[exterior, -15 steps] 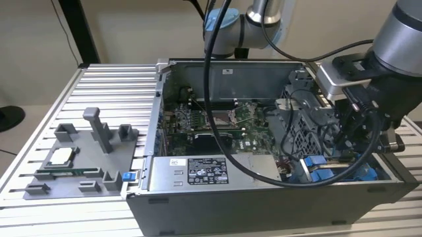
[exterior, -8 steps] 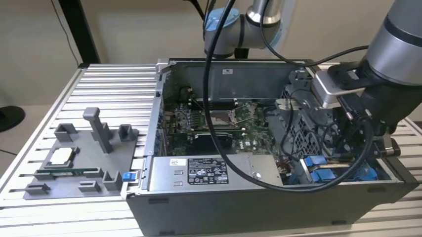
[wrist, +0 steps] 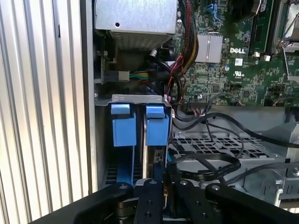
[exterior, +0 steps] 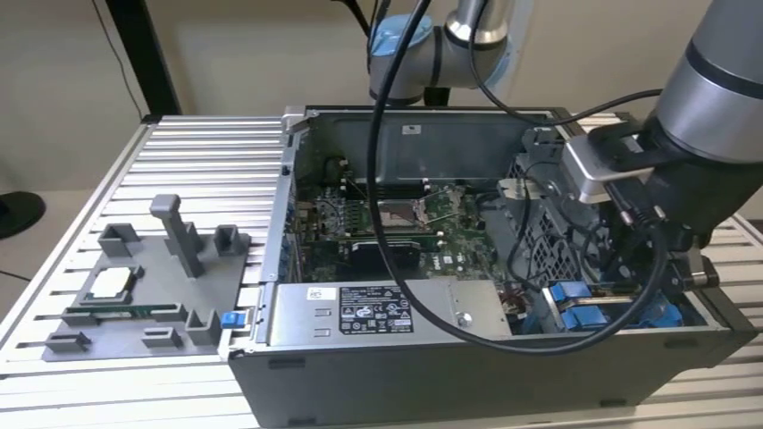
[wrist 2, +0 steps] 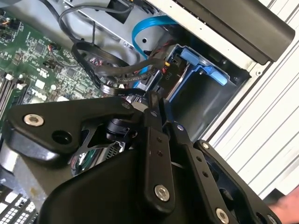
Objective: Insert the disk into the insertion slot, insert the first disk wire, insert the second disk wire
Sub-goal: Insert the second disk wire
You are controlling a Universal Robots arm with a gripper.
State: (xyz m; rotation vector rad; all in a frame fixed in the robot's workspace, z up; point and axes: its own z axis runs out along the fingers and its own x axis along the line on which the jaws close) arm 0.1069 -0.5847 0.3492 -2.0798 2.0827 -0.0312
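One step appears done: the disk [wrist: 156, 128], seen edge-on in its blue carrier, is being held upright in the insertion slot [wrist: 122, 172] at the computer case's [exterior: 477, 366] corner. Pressed together, the gripper [wrist: 164, 173] is hovering just above it beside black wires [wrist: 210, 165], seemingly unplugged.

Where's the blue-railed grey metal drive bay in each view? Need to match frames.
Exterior view: blue-railed drive bay in the case corner at the exterior view's right, beside the grey power-supply box.
First wrist view: bay next to that box.
Second wrist view: bay beside the light-blue cable.
Shared landmark: green motherboard.
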